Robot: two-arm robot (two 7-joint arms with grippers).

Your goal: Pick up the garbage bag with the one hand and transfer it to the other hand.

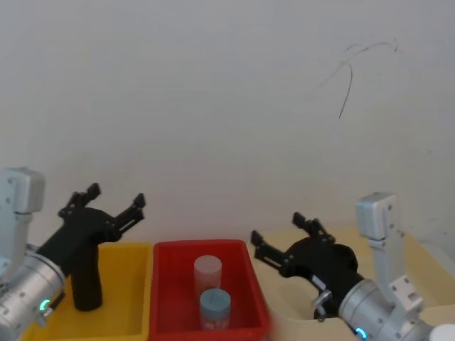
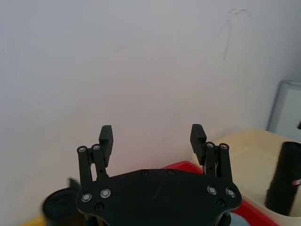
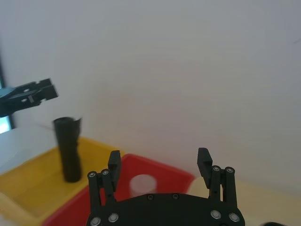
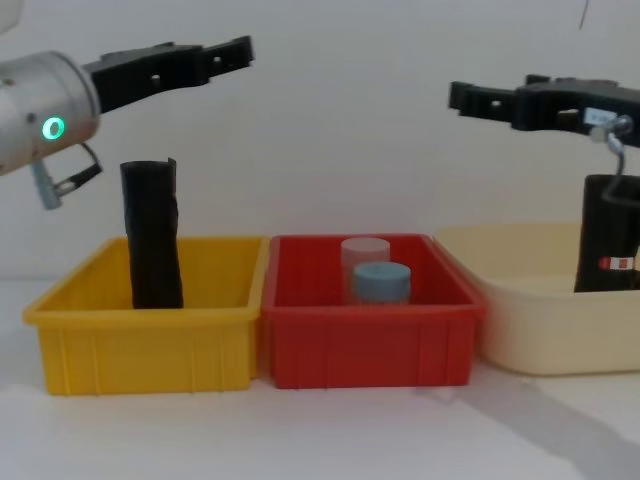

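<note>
The garbage bag (image 4: 603,235), a black roll with a red-and-white band, stands upright in the cream bin (image 4: 530,320) at the right; the left wrist view catches it too (image 2: 283,181). My right gripper (image 4: 480,97) hovers above that bin, open and empty, its tips pointing toward the middle (image 1: 279,229) (image 3: 160,162). On the left, high above the yellow bin (image 4: 140,340), my left gripper (image 4: 215,55) is open with nothing between its fingers (image 1: 116,197) (image 2: 151,136).
A plain black roll (image 4: 152,235) (image 1: 85,280) (image 3: 68,148) stands in the yellow bin. Between the two bins sits a red bin (image 4: 370,345) holding a pale cylinder (image 4: 365,250) and a blue-grey cylinder (image 4: 381,282). A white wall stands close behind.
</note>
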